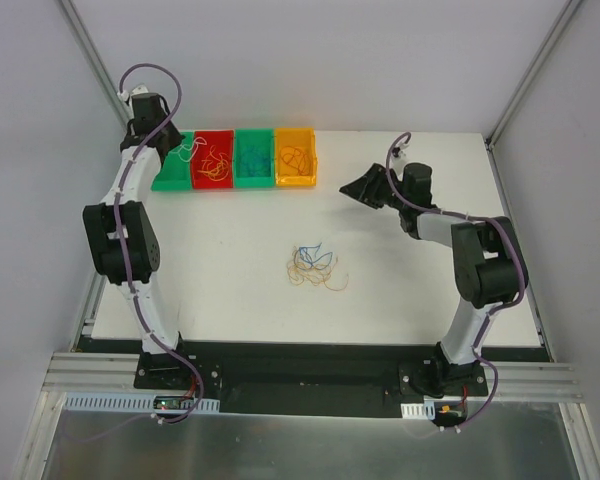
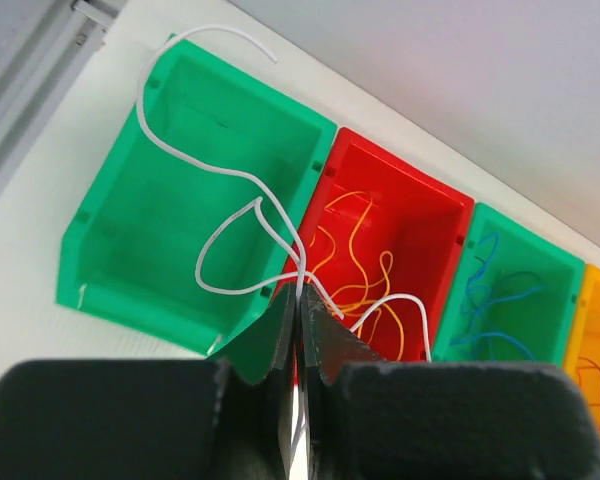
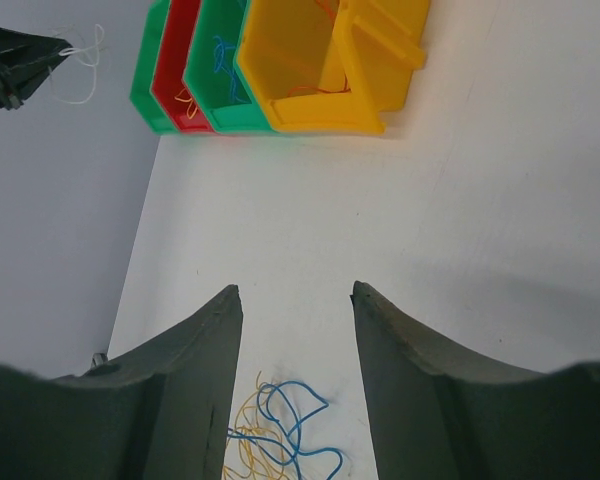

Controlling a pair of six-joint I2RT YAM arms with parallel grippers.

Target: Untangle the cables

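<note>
Over the far part of the left green bin (image 2: 110,230) we note the left gripper (image 2: 300,300) clamped on a white cable (image 2: 235,215), clear from its wrist camera. We log the right gripper (image 3: 295,290) apart, empty, above the counter (image 1: 400,290); loose cables (image 1: 315,265) lie tangled mid-counter.

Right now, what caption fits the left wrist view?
Left claw shut on a white cable above the leftmost green bin, red bin alongside.
</note>
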